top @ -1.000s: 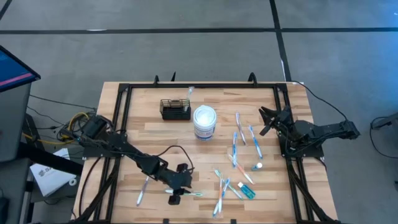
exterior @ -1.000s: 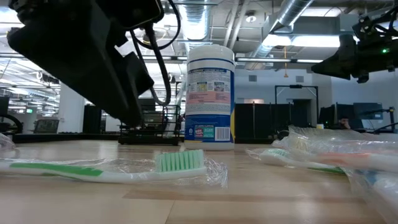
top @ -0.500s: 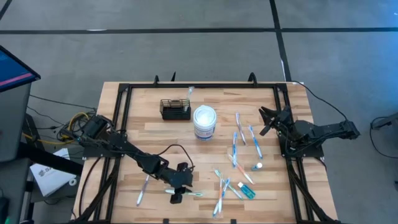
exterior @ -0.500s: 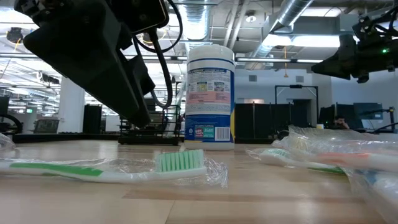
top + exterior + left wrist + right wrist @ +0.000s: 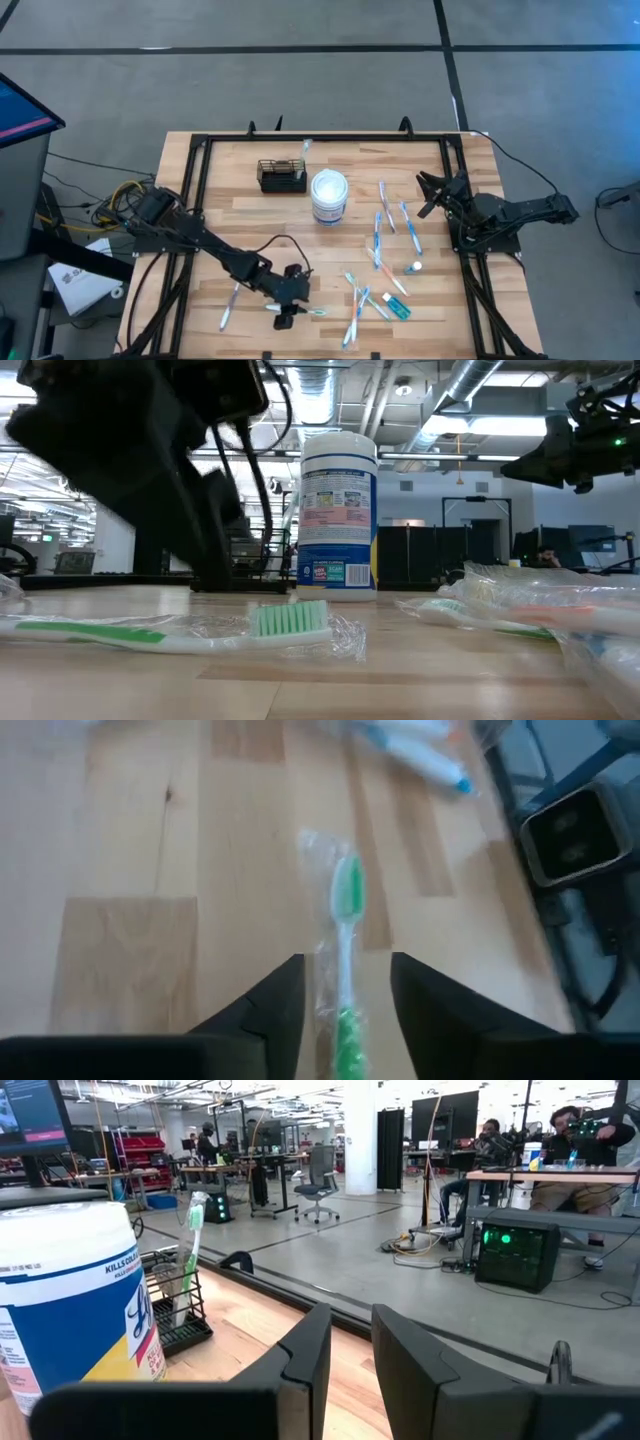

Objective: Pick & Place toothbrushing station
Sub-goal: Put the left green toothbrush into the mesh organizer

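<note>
The toothbrushing station (image 5: 281, 176), a low black wire-mesh rack, stands at the far side of the wooden surface (image 5: 240, 235), just beside the white wipes tub (image 5: 329, 196). In the low view the rack (image 5: 245, 563) is mostly hidden behind the left arm and the tub (image 5: 338, 515), so only part of its wires shows. In the right wrist view the rack (image 5: 178, 1312) shows past the tub (image 5: 70, 1295), with an upright toothbrush (image 5: 192, 1260) in it; the tub is cut off at the picture's edge.

The left gripper (image 5: 284, 311) hangs low over the near part of the surface, above a wrapped green toothbrush (image 5: 303, 311). In the left wrist view its jaws stand apart on either side of the green toothbrush (image 5: 344, 965), which lies flat in its clear wrapper; the fingers (image 5: 272, 1005) do not press on it, and the near end of the brush is cut off between them. In the low view the left arm is a dark blur, and the green toothbrush (image 5: 180, 628) lies on the wood in front of it.

The right gripper (image 5: 428, 195) waits at the right side, off the surface. Its fingers (image 5: 305, 1365) stand a little apart with nothing between them.

More wrapped toothbrushes (image 5: 380, 255) lie scattered between the tub and the right arm; their details are too small to tell.
</note>
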Action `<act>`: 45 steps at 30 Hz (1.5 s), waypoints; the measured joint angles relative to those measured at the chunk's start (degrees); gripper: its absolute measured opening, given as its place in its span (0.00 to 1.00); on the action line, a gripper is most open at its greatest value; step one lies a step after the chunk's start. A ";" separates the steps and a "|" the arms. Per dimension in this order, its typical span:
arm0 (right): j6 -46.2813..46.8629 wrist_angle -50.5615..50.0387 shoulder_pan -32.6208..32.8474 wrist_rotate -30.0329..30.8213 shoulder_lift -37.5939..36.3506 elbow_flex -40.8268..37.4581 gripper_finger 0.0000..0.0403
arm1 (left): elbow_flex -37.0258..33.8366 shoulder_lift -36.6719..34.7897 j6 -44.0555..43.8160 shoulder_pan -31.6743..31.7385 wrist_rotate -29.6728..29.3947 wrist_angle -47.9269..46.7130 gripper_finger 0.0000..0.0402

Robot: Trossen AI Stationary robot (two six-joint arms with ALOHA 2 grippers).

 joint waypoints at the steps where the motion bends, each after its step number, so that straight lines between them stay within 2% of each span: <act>1: 0.00 -0.06 0.01 0.00 0.00 0.00 0.17 | -0.04 0.46 -0.07 0.00 0.02 0.70 0.41; 8: 0.00 -0.18 0.01 0.00 0.00 0.00 0.17 | 0.94 4.60 0.69 0.04 0.09 3.71 0.50; 15: 0.00 -0.25 0.02 0.00 0.00 0.00 0.17 | 1.93 5.78 3.63 0.02 -0.11 3.87 0.49; 29: 0.01 -0.27 0.01 0.00 0.02 0.00 0.17 | 1.95 5.86 3.75 0.07 -1.58 3.13 0.28; 33: 0.02 -0.27 0.02 0.00 0.02 0.00 0.17 | 1.90 5.89 3.60 0.11 -1.64 3.04 0.18; 37: 0.02 -0.27 0.01 0.00 0.02 0.00 0.17 | 1.88 5.95 2.95 0.76 -0.99 3.31 0.04; 45: 0.02 -0.27 0.00 0.00 0.02 0.00 0.17 | 1.88 5.88 0.57 1.77 0.81 3.78 0.01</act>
